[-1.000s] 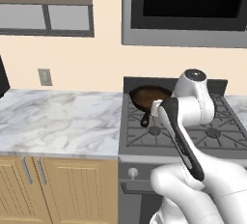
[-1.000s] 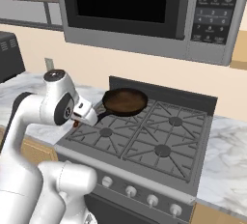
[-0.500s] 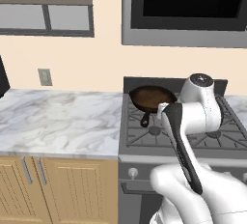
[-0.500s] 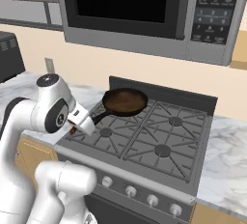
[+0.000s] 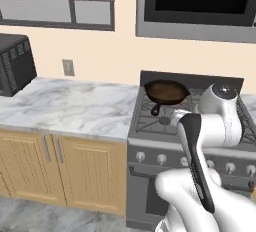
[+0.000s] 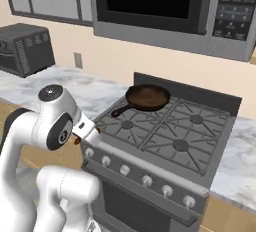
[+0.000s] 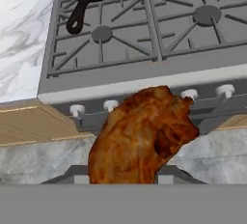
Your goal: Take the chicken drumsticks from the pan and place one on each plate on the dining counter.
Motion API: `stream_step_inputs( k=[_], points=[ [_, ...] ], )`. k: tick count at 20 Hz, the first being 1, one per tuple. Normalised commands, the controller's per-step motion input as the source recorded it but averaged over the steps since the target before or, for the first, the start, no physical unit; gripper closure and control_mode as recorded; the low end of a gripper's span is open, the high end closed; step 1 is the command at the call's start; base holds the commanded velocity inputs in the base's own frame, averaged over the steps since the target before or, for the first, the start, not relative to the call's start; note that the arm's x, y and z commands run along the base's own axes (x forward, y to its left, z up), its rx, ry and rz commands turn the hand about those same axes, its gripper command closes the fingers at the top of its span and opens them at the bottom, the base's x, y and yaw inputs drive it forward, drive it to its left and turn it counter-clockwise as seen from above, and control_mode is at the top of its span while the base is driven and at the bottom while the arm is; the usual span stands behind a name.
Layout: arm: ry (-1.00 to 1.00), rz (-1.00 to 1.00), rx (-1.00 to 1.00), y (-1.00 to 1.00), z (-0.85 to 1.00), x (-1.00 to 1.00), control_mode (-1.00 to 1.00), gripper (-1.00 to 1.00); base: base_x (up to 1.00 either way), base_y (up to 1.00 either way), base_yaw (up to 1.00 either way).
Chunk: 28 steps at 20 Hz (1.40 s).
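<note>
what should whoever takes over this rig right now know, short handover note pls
Gripper: shut on a chicken drumstick, held out in front of the stove, off the pan.
Pan: on the stove's back left burner, handle toward the front left; no second drumstick can be made out in it.
Done: one drumstick lifted out.
Left: carry it to a plate on the dining counter.

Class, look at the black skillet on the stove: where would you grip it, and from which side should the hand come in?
Grip the pan by its short handle, probably. It juts off the rim toward the stove's front-left burner, so coming from the front-left, jaws across the handle, looks easiest. The round body seems too wide for a two-finger gripper.
</note>
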Motion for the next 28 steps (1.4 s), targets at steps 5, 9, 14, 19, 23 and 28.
stream_step_inputs(
  k=[5,9,14,19,23,28],
  points=[
    [0.00,0.00,0.00,0.00,0.00,0.00,1.00,1.00,-0.27,-0.05,0.75],
    [0.00,0.00,0.00,0.00,0.00,0.00,1.00,1.00,0.00,0.00,0.88],
    [0.00,0.00,0.00,0.00,0.00,0.00,1.00,1.00,0.00,0.00,0.89],
    [0.00,0.00,0.00,0.00,0.00,0.00,1.00,1.00,0.00,0.00,0.88],
    [0.00,0.00,0.00,0.00,0.00,0.00,1.00,1.00,0.00,0.00,0.79],
    [0.00,0.00,0.00,0.00,0.00,0.00,1.00,1.00,0.00,0.00,0.74]
  ],
)
